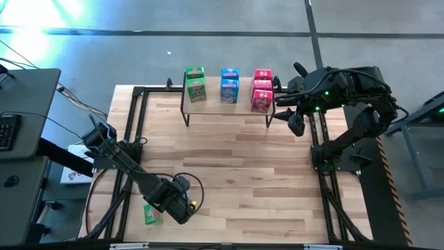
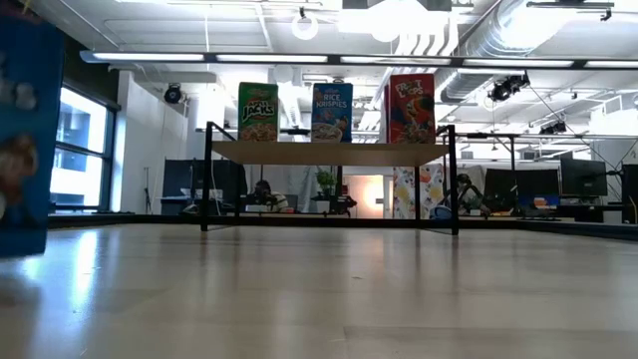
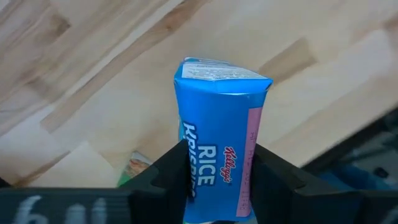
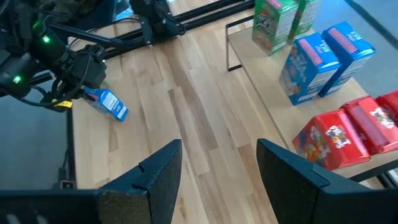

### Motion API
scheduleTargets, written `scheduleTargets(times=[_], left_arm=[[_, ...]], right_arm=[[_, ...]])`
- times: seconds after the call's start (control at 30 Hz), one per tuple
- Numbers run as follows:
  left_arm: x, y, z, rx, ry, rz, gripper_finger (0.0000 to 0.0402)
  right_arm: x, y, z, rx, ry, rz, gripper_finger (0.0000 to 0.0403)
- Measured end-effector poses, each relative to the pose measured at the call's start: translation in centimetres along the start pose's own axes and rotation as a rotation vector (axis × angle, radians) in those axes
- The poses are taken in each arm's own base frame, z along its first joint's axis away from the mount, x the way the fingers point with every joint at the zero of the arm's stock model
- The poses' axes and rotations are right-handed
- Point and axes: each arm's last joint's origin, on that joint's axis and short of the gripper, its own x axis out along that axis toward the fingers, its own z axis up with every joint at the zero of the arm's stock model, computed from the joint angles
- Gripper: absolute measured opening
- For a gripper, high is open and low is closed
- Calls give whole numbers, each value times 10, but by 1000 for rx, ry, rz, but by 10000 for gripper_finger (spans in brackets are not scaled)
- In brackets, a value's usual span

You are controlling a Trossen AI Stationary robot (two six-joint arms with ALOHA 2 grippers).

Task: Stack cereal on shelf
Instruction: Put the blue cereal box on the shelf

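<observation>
At the wooden desk's seven o'clock, the left gripper pinches a small blue cardboard cereal box, likely mid-pickup; next comes carrying it to twelve o'clock, onto the light-wood black-legged shelf, beside which the right gripper waits spread.

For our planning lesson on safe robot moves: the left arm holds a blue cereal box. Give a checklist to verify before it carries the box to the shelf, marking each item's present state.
1. Grip: left jaws shut on the held blue box: ok.
2. Room on the shelf in front of the two blue boxes: ok, the plank looks bare there.
3. Right jaws out of the way: ok, open, beside the shelf's right end near the red boxes.
4. Loose green box clear of the left arm: cannot tell, it lies close beside it on the table.
</observation>
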Motion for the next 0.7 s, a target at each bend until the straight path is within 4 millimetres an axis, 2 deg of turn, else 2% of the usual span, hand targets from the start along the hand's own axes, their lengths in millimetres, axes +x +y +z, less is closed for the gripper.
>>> scheduleTargets(times=[0.3, 0.7], left_arm=[[-33, -15, 21, 154, -21, -119, 127], [-72, -22, 74, 395, -122, -234, 127]], right_arm=[[0, 2, -1, -7, 22, 62, 200], [0, 2, -1, -97, 19, 62, 201]])
